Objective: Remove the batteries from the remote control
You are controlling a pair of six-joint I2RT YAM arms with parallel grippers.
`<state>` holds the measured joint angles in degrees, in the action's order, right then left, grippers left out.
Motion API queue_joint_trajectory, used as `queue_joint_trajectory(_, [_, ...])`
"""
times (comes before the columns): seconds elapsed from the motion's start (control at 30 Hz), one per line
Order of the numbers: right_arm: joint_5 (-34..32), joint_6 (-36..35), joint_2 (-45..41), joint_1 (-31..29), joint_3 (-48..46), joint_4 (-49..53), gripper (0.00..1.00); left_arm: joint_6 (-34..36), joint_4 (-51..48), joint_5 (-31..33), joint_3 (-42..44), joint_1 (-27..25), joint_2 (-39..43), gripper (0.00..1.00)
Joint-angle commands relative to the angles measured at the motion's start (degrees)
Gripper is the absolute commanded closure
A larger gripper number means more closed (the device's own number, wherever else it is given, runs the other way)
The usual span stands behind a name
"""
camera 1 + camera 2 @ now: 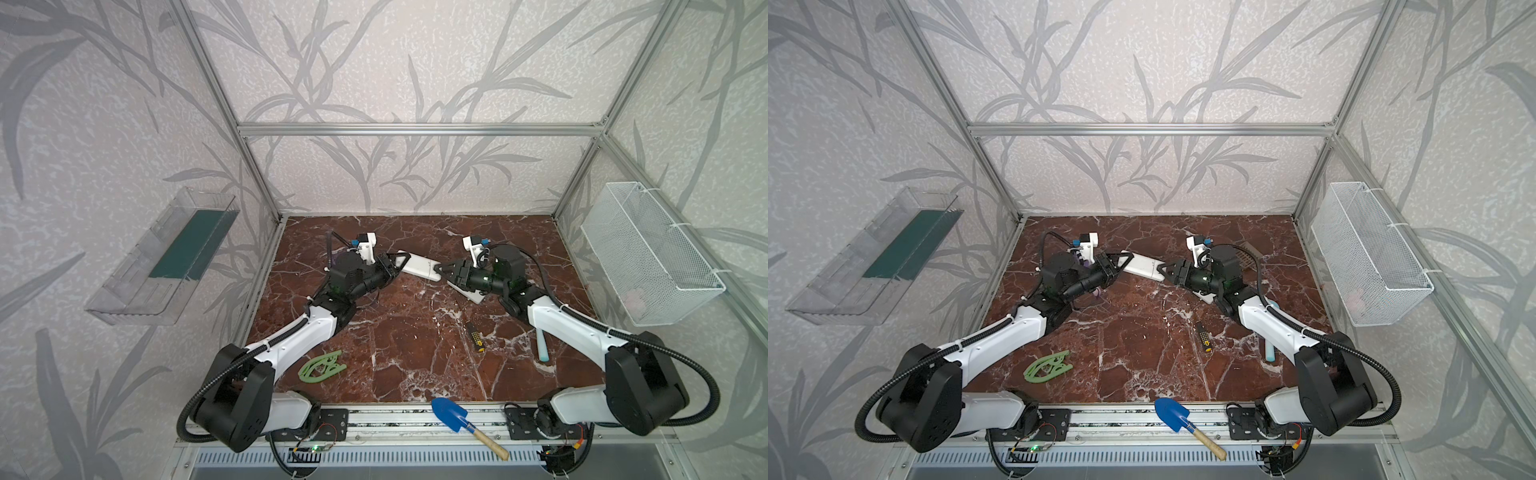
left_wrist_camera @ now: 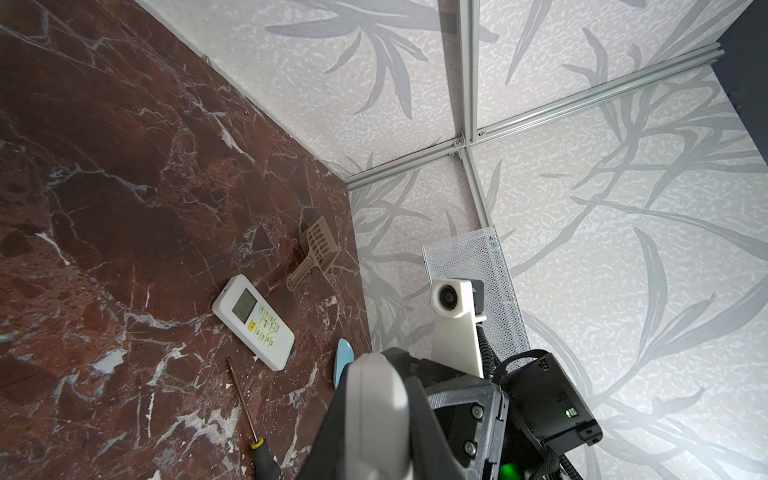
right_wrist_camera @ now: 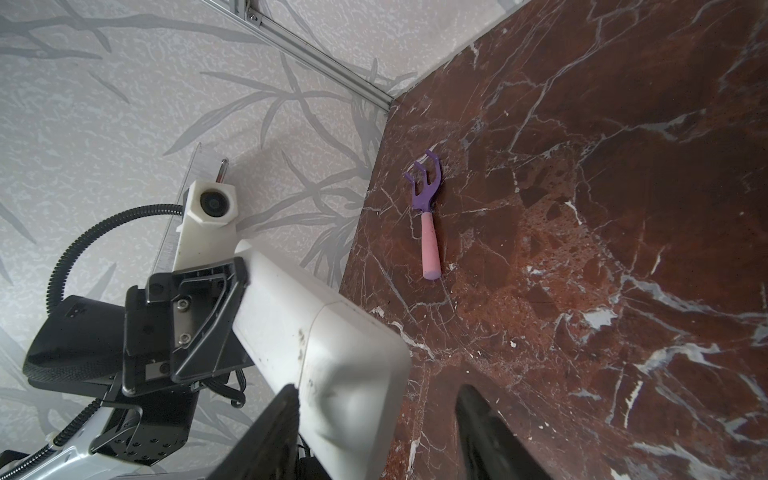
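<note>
A white remote control (image 1: pixel 419 268) (image 1: pixel 1144 268) hangs above the marble table between both arms. My left gripper (image 1: pixel 400 260) (image 2: pixel 376 374) is shut on its far-left end. The other end sits between the jaws of my right gripper (image 1: pixel 438 272) (image 3: pixel 376 392). That gripper is open: one finger (image 3: pixel 282 415) lies against the remote's side, and the other stands apart with bare table showing in the gap. In the right wrist view the remote (image 3: pixel 316 324) shows a plain white face crossed by a seam. The batteries are hidden.
A second white remote (image 2: pixel 253 322) with a screen lies under the right arm. On the table lie a screwdriver (image 1: pixel 473 336), a green hanger (image 1: pixel 322 365), a light blue tube (image 1: pixel 541 345), a purple fork (image 3: pixel 428 220) and a beige scoop (image 2: pixel 313 249). A mesh basket (image 1: pixel 652 253) hangs at the right.
</note>
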<state>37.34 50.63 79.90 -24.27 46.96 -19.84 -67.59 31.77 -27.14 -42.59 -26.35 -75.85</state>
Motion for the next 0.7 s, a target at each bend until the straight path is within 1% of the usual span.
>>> queue_joint_trajectory(0.0, [0.62,-1.59,0.56,-0.48,2.86,-0.19,0.4,-1.05,2.6,-0.28,-0.24,-0.5,0.11,1.0])
queue_joint_trajectory(0.17, [0.55,-2.15,1.44,-1.28,4.14,0.69,0.41,-1.14,2.61,0.33,-0.15,-0.65,-0.08,1.0])
queue_joint_trajectory(0.33, [-1.76,-5.65,1.31,-2.99,5.68,5.73,0.42,-0.81,2.45,0.24,-0.63,-0.7,-0.17,1.0])
queue_joint_trajectory(0.47, [-2.26,-6.06,1.49,-3.26,5.69,6.48,0.42,-0.87,2.59,0.24,-0.81,-0.72,-0.25,1.0])
queue_joint_trajectory(0.67, [-3.04,-6.33,1.49,-3.33,4.87,6.48,0.49,-0.87,2.72,0.24,-1.0,-0.72,-0.08,1.0])
